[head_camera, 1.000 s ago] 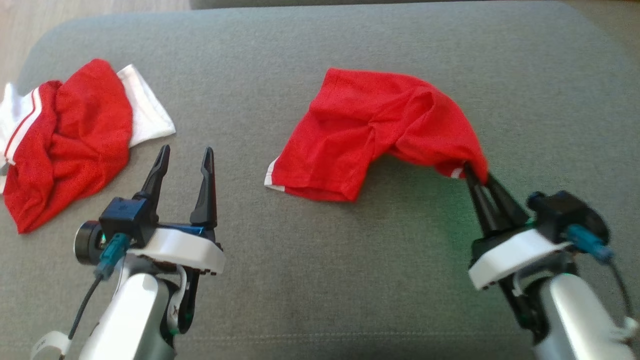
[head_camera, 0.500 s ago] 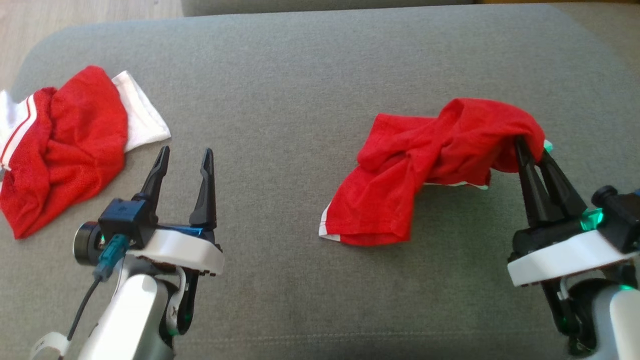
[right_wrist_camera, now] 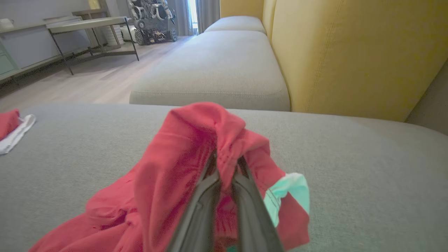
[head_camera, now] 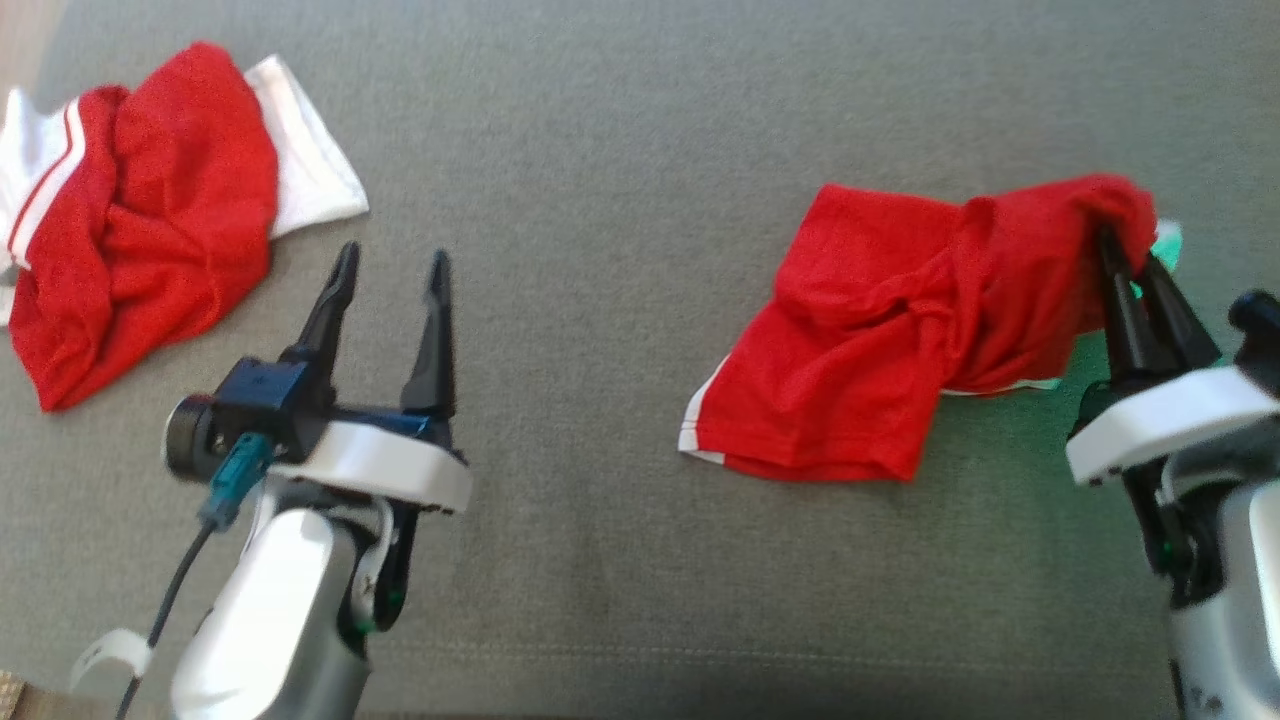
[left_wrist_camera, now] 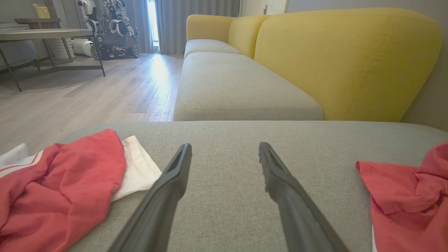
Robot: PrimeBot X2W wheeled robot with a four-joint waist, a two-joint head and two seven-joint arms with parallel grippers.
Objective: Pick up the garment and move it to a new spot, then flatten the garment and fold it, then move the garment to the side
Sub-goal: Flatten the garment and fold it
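Note:
The garment [head_camera: 880,340] is a pair of red shorts with white trim, lying crumpled at the right of the grey cushion [head_camera: 600,150]. My right gripper [head_camera: 1125,255] is shut on its right edge and holds that edge lifted, so the cloth drapes over the fingertips. In the right wrist view the gripper [right_wrist_camera: 225,161] pinches a fold of the garment [right_wrist_camera: 168,168]. My left gripper [head_camera: 392,258] stands open over bare cushion at the lower left, well apart from the garment. The left wrist view shows this gripper [left_wrist_camera: 224,150] with nothing between its fingers and the garment [left_wrist_camera: 402,196] at the right edge.
A second red and white garment [head_camera: 140,230] lies bunched at the cushion's far left, also seen in the left wrist view [left_wrist_camera: 52,189]. Beyond the cushion are a yellow sofa back [left_wrist_camera: 350,59], another seat cushion [left_wrist_camera: 238,84], wooden floor [left_wrist_camera: 87,94] and a table [right_wrist_camera: 87,24].
My right gripper has dragged the garment to the right across the cushion, bunching it up. The head camera has shifted, so the whole picture moved. The left gripper stays open in place.

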